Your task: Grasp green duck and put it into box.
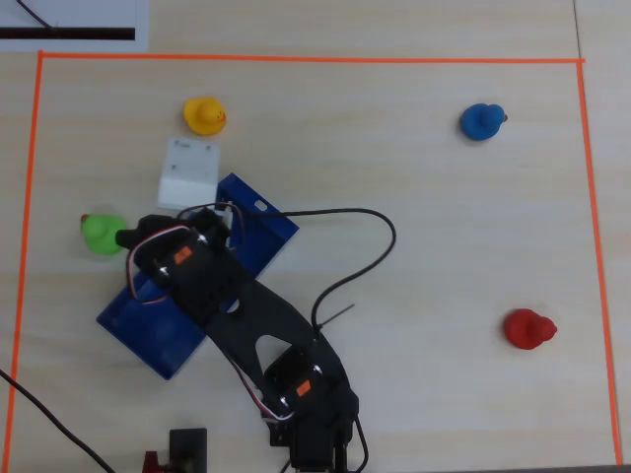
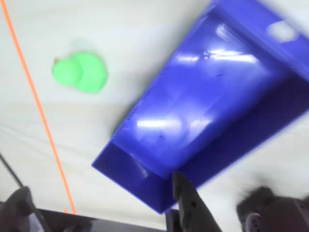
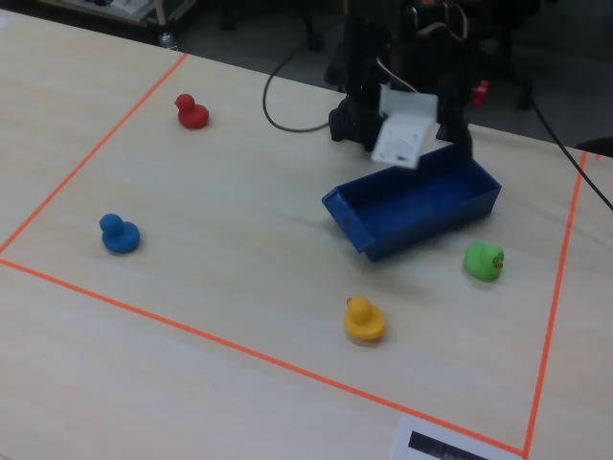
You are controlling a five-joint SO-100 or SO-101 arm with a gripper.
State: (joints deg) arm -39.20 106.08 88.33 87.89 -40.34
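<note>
The green duck sits on the table just left of the blue box, clear of its wall. In the wrist view the green duck is at the upper left and the box fills the right, with nothing inside the part that shows. My gripper is open, its two dark fingers far apart at the bottom edge with nothing between them. The gripper's white block hangs over the box's far end. In the fixed view the duck stands in front of the box's right end.
A yellow duck, a blue duck and a red duck stand apart on the table. Orange tape frames the work area. The arm's black cable loops right of the box.
</note>
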